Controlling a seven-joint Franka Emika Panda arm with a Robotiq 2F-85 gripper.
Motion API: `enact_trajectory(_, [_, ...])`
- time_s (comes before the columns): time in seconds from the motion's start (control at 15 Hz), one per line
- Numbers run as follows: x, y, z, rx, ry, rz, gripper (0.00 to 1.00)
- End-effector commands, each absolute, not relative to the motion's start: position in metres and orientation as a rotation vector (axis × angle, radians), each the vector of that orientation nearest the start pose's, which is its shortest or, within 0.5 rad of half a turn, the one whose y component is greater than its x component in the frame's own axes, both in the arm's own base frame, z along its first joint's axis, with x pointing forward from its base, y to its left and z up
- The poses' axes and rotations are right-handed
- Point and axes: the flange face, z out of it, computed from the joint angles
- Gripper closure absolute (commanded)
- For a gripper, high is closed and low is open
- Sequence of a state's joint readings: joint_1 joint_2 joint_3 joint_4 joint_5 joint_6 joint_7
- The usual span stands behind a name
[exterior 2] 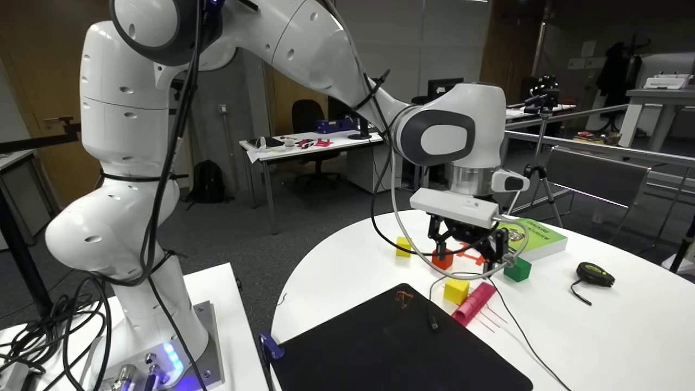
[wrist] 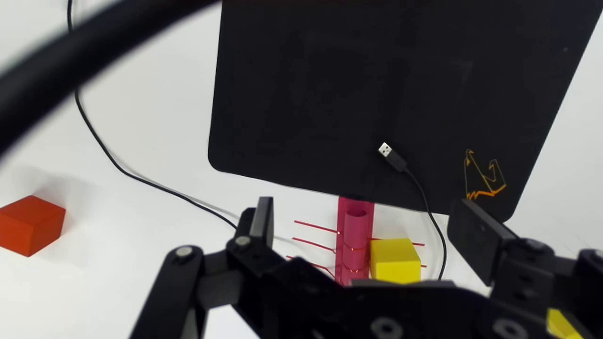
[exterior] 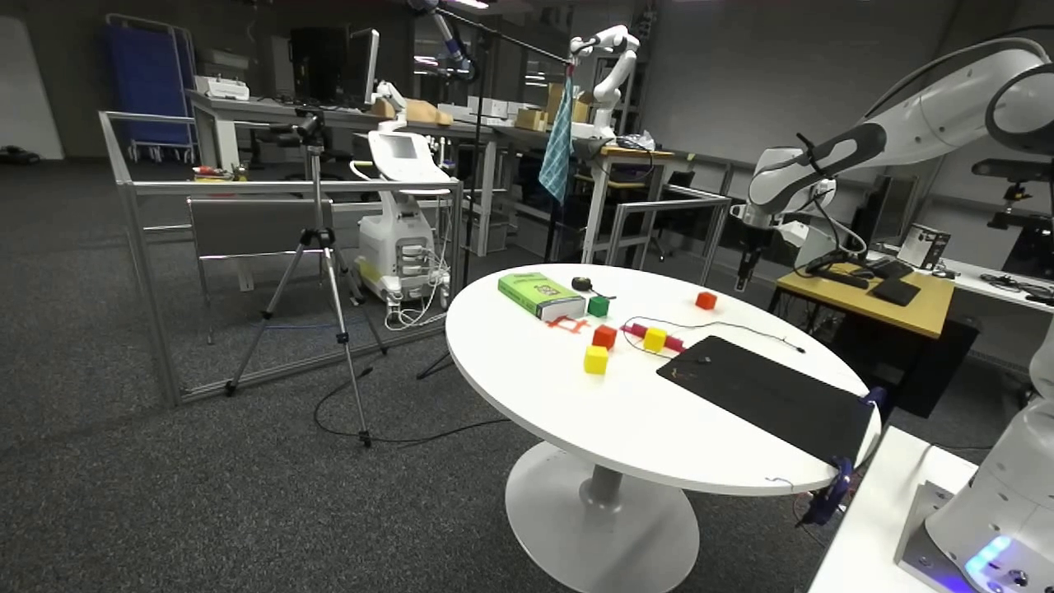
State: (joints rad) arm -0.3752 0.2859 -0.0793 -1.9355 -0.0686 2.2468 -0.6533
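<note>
My gripper (wrist: 370, 230) hangs above the white round table with its two fingers wide apart and nothing held between them. Through the gap, the wrist view shows a pink tube (wrist: 356, 235) on a flat pink base and a yellow cube (wrist: 395, 261) beside it, both lower down on the table. A black USB cable (wrist: 393, 160) reaches onto the black mat (wrist: 330, 108). One red cube (wrist: 33, 226) lies off to the left in that view. In an exterior view, another red cube (exterior 2: 442, 260) and a green cube (exterior 2: 517, 269) appear near the gripper (exterior 2: 467, 258); a second yellow cube (exterior 2: 403, 247) sits farther off.
A thick green book (exterior: 539, 295), a tape measure (exterior: 581, 283) and a flat red piece (exterior: 568, 324) also lie on the round table (exterior: 527, 371). Blue clamps (exterior: 832, 494) grip the mat at the table edge. A loose cable hangs around the wrist. A tripod (exterior: 317, 239) stands beyond.
</note>
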Motion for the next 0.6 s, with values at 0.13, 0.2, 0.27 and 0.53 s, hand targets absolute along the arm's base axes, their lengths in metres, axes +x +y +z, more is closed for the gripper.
enact_trajectory(0.13, [0.551,-0.257,0.353,-3.182,-0.379,-0.003,0.00])
enact_trajectory(0.2, [0.550,-0.258,0.355,-3.171,-0.364,-0.014,0.00])
enact_trajectory(0.27, [0.549,-0.259,0.358,-3.159,-0.333,-0.028,0.00])
enact_trajectory(0.53, [0.546,-0.264,0.365,-3.150,-0.223,-0.072,0.00])
